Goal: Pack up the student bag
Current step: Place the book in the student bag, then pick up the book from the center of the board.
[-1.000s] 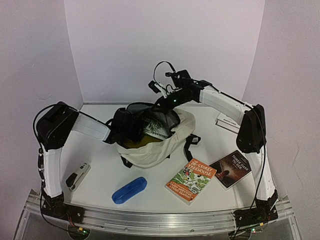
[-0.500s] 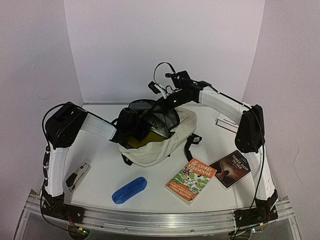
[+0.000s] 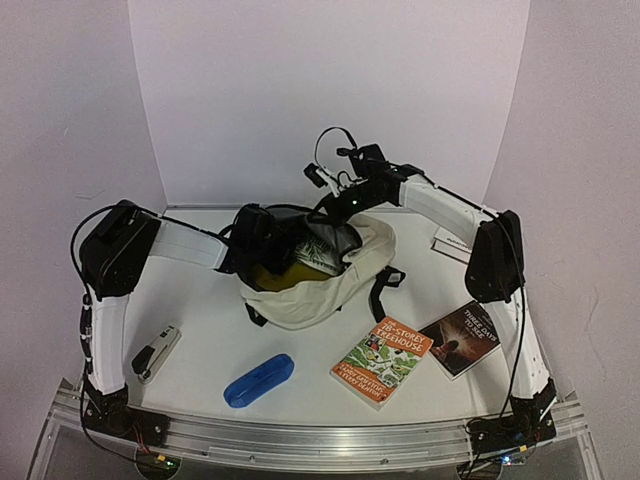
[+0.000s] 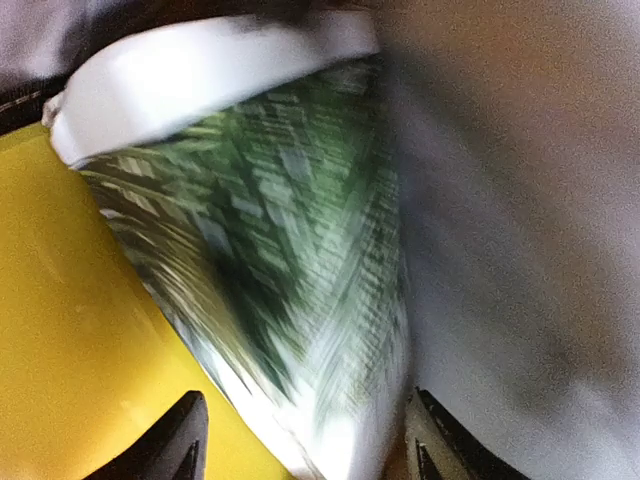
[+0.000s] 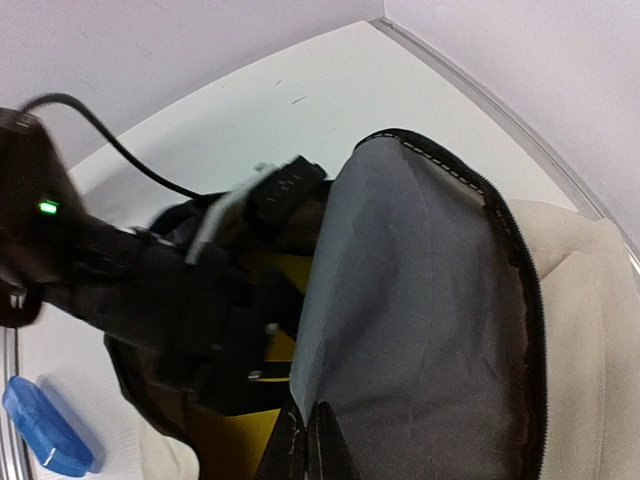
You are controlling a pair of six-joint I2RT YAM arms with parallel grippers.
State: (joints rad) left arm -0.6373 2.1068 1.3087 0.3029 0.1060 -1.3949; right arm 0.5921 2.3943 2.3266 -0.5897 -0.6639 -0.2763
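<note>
The cream student bag point(image 3: 318, 288) lies mid-table with its mouth held open. My right gripper point(image 5: 310, 432) is shut on the edge of the bag's grey lining point(image 5: 420, 300) and holds the flap up at the back; it also shows in the top view point(image 3: 338, 203). My left gripper point(image 3: 268, 240) reaches into the mouth from the left. In the left wrist view its jaws point(image 4: 310, 425) stand apart around the corner of a green patterned book point(image 4: 270, 260), which lies blurred against a yellow item point(image 4: 70, 330) inside the bag.
On the table in front of the bag lie a blue pencil case point(image 3: 259, 379), a stapler point(image 3: 155, 352), an orange and green book point(image 3: 381, 361) and a dark book point(image 3: 460, 338). A white flat item point(image 3: 455, 243) lies at the back right.
My left gripper has barely moved in the bag's mouth. The green book lies about as deep inside as before. My right gripper still holds the flap, at about the same height.
</note>
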